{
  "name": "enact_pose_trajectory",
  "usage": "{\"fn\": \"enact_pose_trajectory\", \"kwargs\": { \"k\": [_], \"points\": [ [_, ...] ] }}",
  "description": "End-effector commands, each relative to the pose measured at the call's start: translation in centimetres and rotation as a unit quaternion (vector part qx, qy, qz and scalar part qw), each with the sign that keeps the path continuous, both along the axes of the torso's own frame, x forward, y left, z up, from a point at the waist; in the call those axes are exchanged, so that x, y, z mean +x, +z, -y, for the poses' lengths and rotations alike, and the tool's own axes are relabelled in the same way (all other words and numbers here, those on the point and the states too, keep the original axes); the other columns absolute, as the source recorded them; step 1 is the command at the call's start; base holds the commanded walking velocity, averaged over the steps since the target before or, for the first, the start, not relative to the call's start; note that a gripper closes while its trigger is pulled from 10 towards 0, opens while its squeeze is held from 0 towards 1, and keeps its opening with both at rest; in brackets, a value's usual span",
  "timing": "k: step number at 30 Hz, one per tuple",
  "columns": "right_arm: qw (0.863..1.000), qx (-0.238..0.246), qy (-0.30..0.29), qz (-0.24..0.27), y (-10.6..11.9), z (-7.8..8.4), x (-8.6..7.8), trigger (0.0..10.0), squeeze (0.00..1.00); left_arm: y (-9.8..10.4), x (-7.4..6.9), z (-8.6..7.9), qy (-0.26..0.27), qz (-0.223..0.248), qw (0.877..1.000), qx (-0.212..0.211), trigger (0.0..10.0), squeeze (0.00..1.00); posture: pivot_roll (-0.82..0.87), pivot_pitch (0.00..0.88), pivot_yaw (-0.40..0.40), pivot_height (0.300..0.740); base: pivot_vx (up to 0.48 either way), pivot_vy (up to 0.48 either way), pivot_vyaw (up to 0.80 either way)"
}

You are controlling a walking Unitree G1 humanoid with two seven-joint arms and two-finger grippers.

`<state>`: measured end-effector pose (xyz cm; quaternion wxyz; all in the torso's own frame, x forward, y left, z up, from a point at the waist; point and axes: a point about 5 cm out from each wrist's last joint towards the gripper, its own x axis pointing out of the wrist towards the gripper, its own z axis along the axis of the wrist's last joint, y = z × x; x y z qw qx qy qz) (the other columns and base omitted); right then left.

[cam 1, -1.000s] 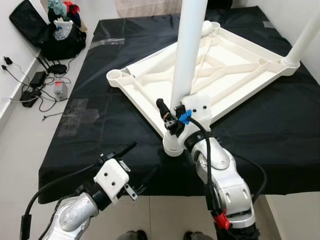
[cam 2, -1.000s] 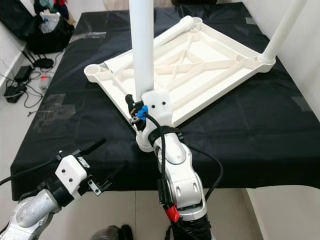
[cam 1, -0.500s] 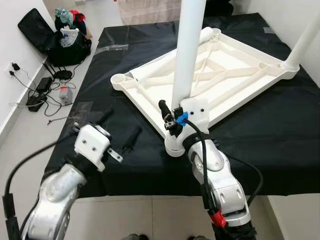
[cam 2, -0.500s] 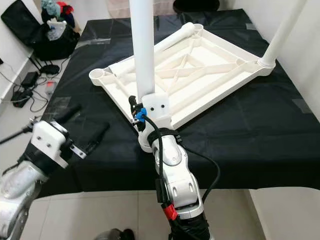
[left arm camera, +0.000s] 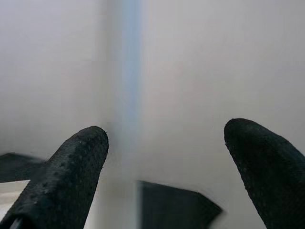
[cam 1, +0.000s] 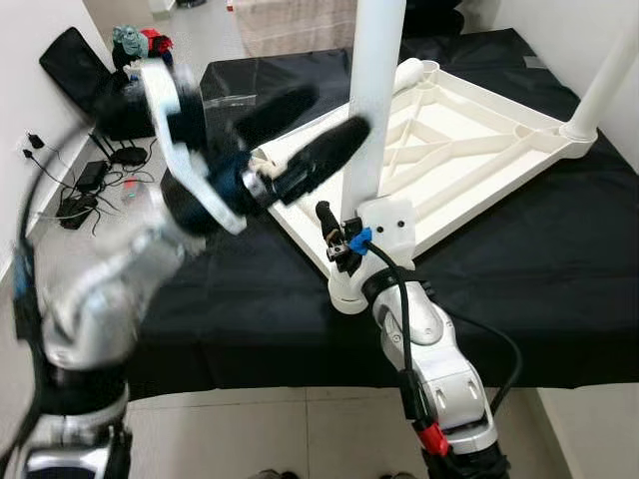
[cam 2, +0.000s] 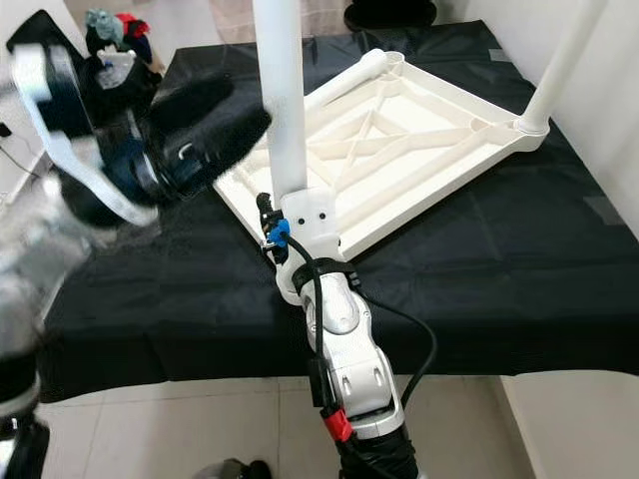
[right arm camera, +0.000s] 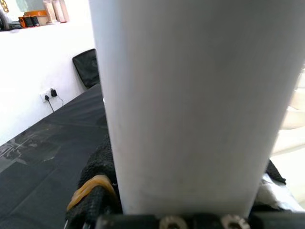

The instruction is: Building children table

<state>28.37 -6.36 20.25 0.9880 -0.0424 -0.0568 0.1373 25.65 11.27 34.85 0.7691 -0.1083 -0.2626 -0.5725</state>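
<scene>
Black cloth covers the counter (cam 1: pixel 559 269) before us, and on it lies the upturned white tabletop (cam 1: pixel 449 140), ribbed underside up, spread from the near edge toward the far right corner.

Nearest us, at the near edge, our right claw (cam 1: pixel 344 238) is clamped on the upright white leg (cam 1: pixel 371 110) just above the corner socket (cam 1: pixel 346 291) where the leg stands. In the right wrist view the leg (right arm camera: pixel 190 95) sits tight between the fingers, its long axis vertical.

A little farther, our left claw (cam 1: pixel 290 140) is raised over the counter's left side, blurred in motion, its fingers (left arm camera: pixel 71 176) spread wide with nothing between them. The leg stands just to the right of it, so we judge a sideways reach to the right would bring the open fingers around the shaft above the right claw; the left arm is the free one for this.

Farther off, an empty socket (cam 1: pixel 237 158) shows at the tabletop's left corner, and a second leg (cam 1: pixel 607 80) already stands at the far right corner.
</scene>
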Motion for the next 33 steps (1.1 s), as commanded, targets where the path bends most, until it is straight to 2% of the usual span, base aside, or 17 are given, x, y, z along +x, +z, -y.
{"fn": "enact_pose_trajectory", "kwargs": {
  "k": [1, 3, 9, 10, 11, 13, 14, 17, 21, 22, 26, 33],
  "points": [
    [0.996, -0.015, -0.030, -0.082, -3.5, 0.6, 0.1, 10.0, 0.00, -0.2, 0.2, -0.3, -0.016, -0.009, 1.000, 0.020, 10.0, 0.00, 0.04, 0.144, 0.078, 0.740, 0.000, 0.000, 0.00],
    [0.996, -0.015, -0.028, -0.080, -3.5, 0.5, 0.1, 10.0, 0.00, 0.7, 1.3, -0.4, -0.010, -0.003, 0.999, 0.052, 10.0, 0.00, 0.03, 0.143, 0.081, 0.740, 0.000, 0.000, 0.00],
    [0.997, -0.014, -0.026, -0.077, -3.4, 0.4, 0.1, 10.0, 0.00, 1.8, 2.9, -0.4, 0.018, -0.009, 0.998, 0.066, 10.0, 0.00, 0.04, 0.146, 0.081, 0.740, 0.000, 0.000, 0.00],
    [0.997, -0.013, -0.019, -0.074, -3.2, 0.2, 0.0, 10.0, 0.00, 2.9, 5.1, 0.6, 0.052, -0.014, 0.996, 0.075, 10.0, 0.00, 0.03, 0.151, 0.088, 0.740, 0.000, 0.000, 0.00],
    [0.997, -0.012, -0.017, -0.073, -3.1, 0.1, 0.0, 10.0, 0.00, 3.3, 5.7, 1.0, 0.061, -0.015, 0.995, 0.077, 10.0, 0.00, 0.03, 0.151, 0.088, 0.740, 0.000, 0.000, 0.00],
    [0.997, -0.012, -0.017, -0.073, -3.1, 0.1, 0.0, 10.0, 0.00, 3.3, 5.7, 1.0, 0.061, -0.015, 0.995, 0.077, 10.0, 0.00, 0.03, 0.151, 0.088, 0.740, 0.000, 0.000, 0.00],
    [0.997, -0.012, -0.016, -0.071, -3.0, 0.0, -0.1, 10.0, 0.00, 3.7, 6.3, 1.7, 0.053, -0.019, 0.995, 0.078, 10.0, 0.00, 0.03, 0.153, 0.090, 0.740, 0.000, 0.000, 0.00],
    [0.997, -0.012, -0.013, -0.069, -2.9, -0.1, -0.1, 10.0, 0.00, 3.5, 6.5, 2.2, 0.036, -0.027, 0.996, 0.083, 10.0, 0.00, 0.03, 0.153, 0.090, 0.740, 0.000, 0.000, 0.00],
    [0.998, -0.012, -0.008, -0.061, -2.5, -0.2, 0.0, 10.0, 0.00, 2.4, 7.3, 3.2, 0.011, -0.054, 0.992, 0.110, 10.0, 0.00, 0.02, 0.153, 0.093, 0.740, 0.000, 0.000, 0.00],
    [0.998, -0.013, -0.007, -0.059, -2.4, -0.2, 0.0, 10.0, 0.00, 2.2, 7.5, 3.5, 0.007, -0.061, 0.991, 0.115, 0.0, 0.00, 0.02, 0.153, 0.093, 0.740, 0.000, 0.000, 0.00],
    [0.998, -0.016, -0.003, -0.056, -2.3, -0.2, 0.0, 10.0, 0.00, 2.3, 8.1, 3.8, 0.001, -0.064, 0.991, 0.121, 0.0, 0.00, 0.02, 0.153, 0.095, 0.740, 0.000, 0.000, 0.00],
    [0.999, -0.023, 0.012, -0.047, -1.9, -0.3, 0.1, 10.0, 0.00, 2.5, 8.0, 3.7, 0.000, -0.054, 0.989, 0.138, 0.0, 0.00, 0.02, 0.154, 0.095, 0.740, 0.000, 0.000, 0.00]
  ]
}}
